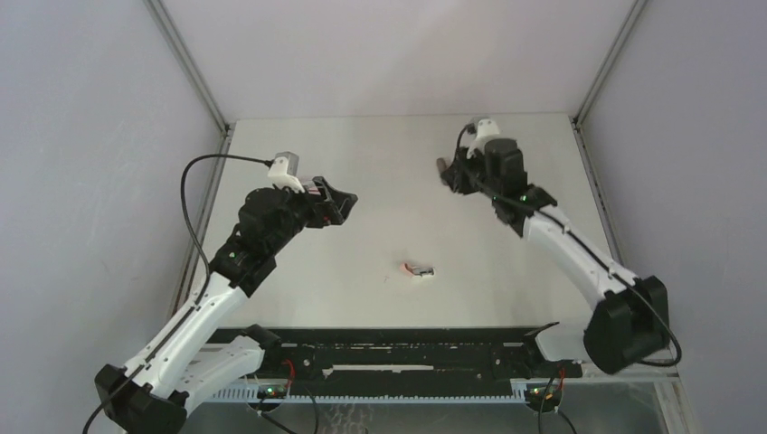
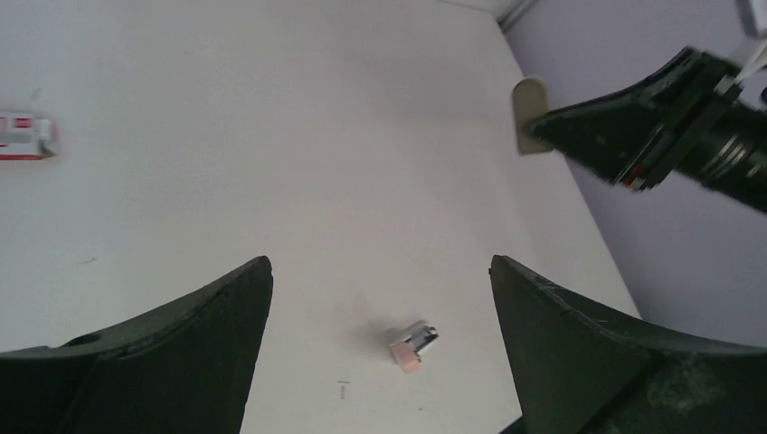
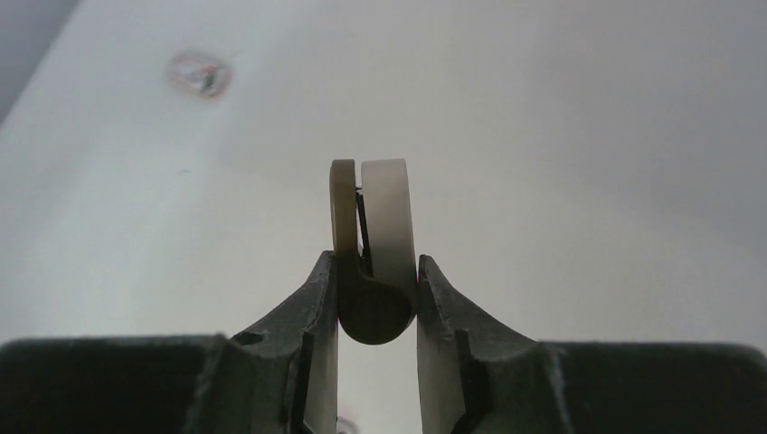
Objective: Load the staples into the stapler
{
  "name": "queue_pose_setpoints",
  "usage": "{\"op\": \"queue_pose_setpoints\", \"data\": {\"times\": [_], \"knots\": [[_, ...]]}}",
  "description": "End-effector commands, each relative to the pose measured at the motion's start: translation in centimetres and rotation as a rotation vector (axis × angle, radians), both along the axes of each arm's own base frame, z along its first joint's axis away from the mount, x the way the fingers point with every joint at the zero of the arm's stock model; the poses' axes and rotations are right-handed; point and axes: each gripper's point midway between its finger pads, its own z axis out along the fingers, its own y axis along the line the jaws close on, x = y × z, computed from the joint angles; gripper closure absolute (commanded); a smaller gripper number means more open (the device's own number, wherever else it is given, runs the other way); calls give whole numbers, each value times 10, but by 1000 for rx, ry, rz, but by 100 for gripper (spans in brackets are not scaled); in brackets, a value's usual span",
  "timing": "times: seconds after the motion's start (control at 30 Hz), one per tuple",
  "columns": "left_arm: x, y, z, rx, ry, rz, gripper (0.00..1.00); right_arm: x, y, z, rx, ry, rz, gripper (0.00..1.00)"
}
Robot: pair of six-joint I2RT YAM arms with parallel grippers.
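I can read no text anywhere; the red print on the small white box (image 2: 25, 136) is too blurred.

Soft, even light; faint shadows, mild blur.

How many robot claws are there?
2. The left claw hangs open over the left side of the table; the right claw, farther back on the right, is shut on a tan tool. None seems hidden.
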Motion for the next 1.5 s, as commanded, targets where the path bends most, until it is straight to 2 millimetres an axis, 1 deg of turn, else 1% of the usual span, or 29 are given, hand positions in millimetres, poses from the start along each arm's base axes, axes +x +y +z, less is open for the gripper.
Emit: {"op": "queue_pose_setpoints", "data": {"times": [0.0, 0.03, 0.07, 0.13, 0.23, 0.27, 0.33, 0.47, 0.57, 0.73, 0.8, 0.97, 1.17, 1.23, 1.3, 1.4, 1.43, 1.47], "knots": [[-5, -39, 28, -161, -71, -127, 6, -40, 51, 6, 109, -146, 119, 100], [-7, -46, 26, -168, -63, -148, 6, -52, 60, 6, 121, -165, 138, 100], [-8, -51, 23, -171, -53, -165, 6, -63, 66, 11, 142, -197, 153, 100], [-12, -62, 18, -180, -37, -199, 6, -82, 78, 15, 179, -233, 187, 100], [-18, -75, 7, -189, -13, -247, 5, -104, 90, 19, 196, -291, 222, 100], [-20, -80, 4, -200, 1, -262, 4, -110, 93, 16, 194, -299, 233, 100], [-22, -90, -1, -220, 30, -291, 3, -123, 101, 15, 222, -309, 271, 100], [-24, -109, -10, -209, 67, -336, 3, -139, 113, 16, 255, -312, 321, 100], [-24, -118, -11, -204, 72, -353, 3, -149, 119, 19, 269, -322, 347, 100], [-27, -135, -14, -195, 83, -412, 3, -157, 128, 22, 286, -326, 379, 100], [-27, -138, -18, -189, 95, -419, 5, -158, 130, 24, 296, -329, 384, 100], [-26, -140, -19, -194, 98, -418, 21, -157, 132, 23, 299, -330, 383, 100], [-28, -143, -21, -194, 104, -435, 44, -154, 132, 18, 286, -323, 370, 100], [-30, -144, -22, -193, 110, -447, 53, -152, 132, 17, 287, -323, 367, 100], [-31, -145, -22, -194, 109, -451, 65, -151, 133, 15, 284, -316, 364, 100], [-33, -142, -19, -196, 98, -449, 84, -152, 130, 20, 291, -320, 359, 100], [-33, -140, -18, -193, 93, -443, 91, -154, 128, 24, 293, -331, 371, 94], [-33, -137, -18, -188, 90, -434, 98, -157, 127, 28, 296, -341, 387, 84]]}}
